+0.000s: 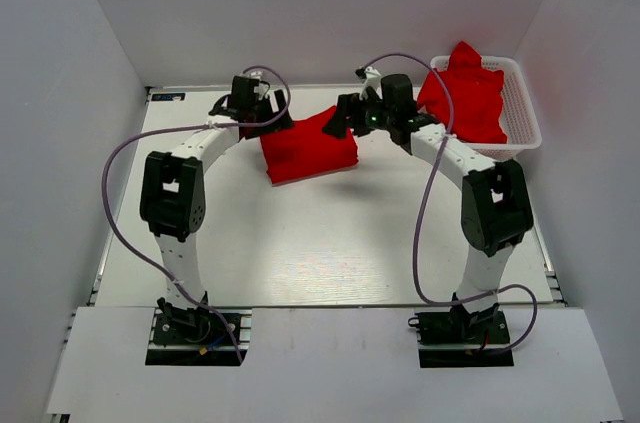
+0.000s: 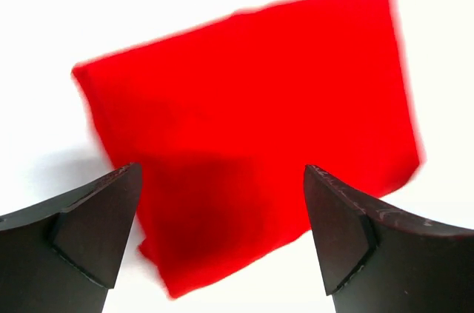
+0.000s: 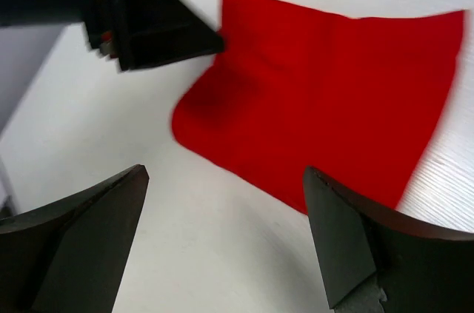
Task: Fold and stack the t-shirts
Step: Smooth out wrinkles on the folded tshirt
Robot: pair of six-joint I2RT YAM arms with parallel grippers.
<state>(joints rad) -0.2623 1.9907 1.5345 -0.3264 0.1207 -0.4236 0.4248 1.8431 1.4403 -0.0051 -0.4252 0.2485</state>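
Observation:
A folded red t-shirt (image 1: 308, 148) lies flat on the white table at the back middle; it also shows in the left wrist view (image 2: 252, 128) and the right wrist view (image 3: 326, 98). More red t-shirts (image 1: 463, 93) are heaped in the white basket (image 1: 524, 108) at the back right. My left gripper (image 1: 277, 121) is open and empty just above the folded shirt's left edge (image 2: 222, 202). My right gripper (image 1: 338, 121) is open and empty over the shirt's right rear corner (image 3: 222, 202). The left gripper's fingers (image 3: 159, 32) show in the right wrist view.
White walls close in the table at the back and both sides. Purple cables loop from both arms. The table's near edge (image 1: 320, 307) runs between the arm bases.

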